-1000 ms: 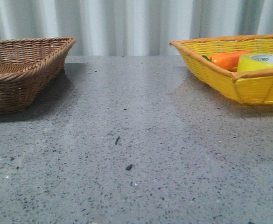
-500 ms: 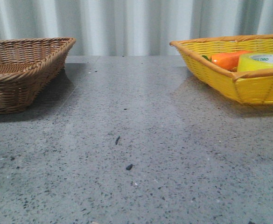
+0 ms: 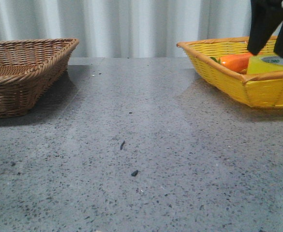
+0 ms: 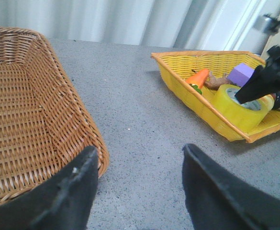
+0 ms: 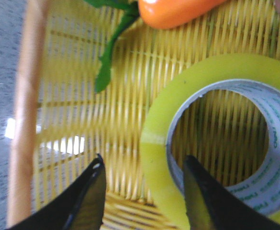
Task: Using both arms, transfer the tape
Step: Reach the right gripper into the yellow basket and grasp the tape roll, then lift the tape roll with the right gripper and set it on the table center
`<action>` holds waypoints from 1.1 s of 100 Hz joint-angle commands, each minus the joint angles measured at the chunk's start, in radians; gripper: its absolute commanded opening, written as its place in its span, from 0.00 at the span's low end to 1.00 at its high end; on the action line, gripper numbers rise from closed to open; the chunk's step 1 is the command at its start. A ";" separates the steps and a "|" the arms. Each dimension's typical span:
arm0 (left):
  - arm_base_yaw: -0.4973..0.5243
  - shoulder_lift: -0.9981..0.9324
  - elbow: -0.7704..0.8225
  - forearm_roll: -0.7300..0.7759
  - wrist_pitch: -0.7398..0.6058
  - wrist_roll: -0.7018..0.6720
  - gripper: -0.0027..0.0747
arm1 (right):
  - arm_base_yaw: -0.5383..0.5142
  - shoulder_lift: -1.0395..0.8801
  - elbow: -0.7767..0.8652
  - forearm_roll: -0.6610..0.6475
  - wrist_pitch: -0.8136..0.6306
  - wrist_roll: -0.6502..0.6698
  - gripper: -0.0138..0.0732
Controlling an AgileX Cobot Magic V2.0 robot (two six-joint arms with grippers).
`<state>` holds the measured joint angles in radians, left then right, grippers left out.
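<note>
Pickup step: hovering wide-open right end effector [image 5: 142, 199] over yellow tape roll [image 5: 216, 139] inside yellow wicker basket [image 3: 218, 72], at two o'clock on desk [image 3: 141, 145]; needing descent straddling its wall. Left end effector [image 4: 137, 191] waiting, spread wide.

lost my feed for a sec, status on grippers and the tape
Right gripper open, over the yellow basket, straddling the tape's wall. Left gripper open, empty, near the brown basket. Tape flat in basket, carrot beside it, clear.

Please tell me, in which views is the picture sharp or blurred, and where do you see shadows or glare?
Front view: sharp; a soft shadow lies on the table beside the brown basket. Left wrist view: the left end effector is dark and blurred, the baskets clear. Right wrist view: close, slightly soft; the tape shows some glare; the right end effector is out of focus.
</note>
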<state>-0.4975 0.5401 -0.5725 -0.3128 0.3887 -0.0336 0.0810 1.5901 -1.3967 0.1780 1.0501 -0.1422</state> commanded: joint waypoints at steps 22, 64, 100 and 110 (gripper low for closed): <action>-0.009 0.008 -0.039 -0.020 -0.069 0.002 0.50 | -0.001 0.037 -0.037 -0.019 -0.068 0.001 0.51; -0.009 0.008 -0.036 -0.020 -0.057 0.002 0.50 | 0.026 -0.092 -0.157 -0.019 -0.188 0.011 0.11; -0.009 0.008 -0.036 -0.022 -0.052 0.002 0.50 | 0.278 -0.066 -0.489 0.033 -0.192 0.011 0.11; -0.009 0.008 -0.036 -0.025 -0.045 0.002 0.50 | 0.343 0.004 -0.489 0.033 -0.162 0.011 0.11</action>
<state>-0.4975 0.5401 -0.5725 -0.3172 0.4033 -0.0336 0.3754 1.5674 -1.8528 0.2077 0.9294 -0.1279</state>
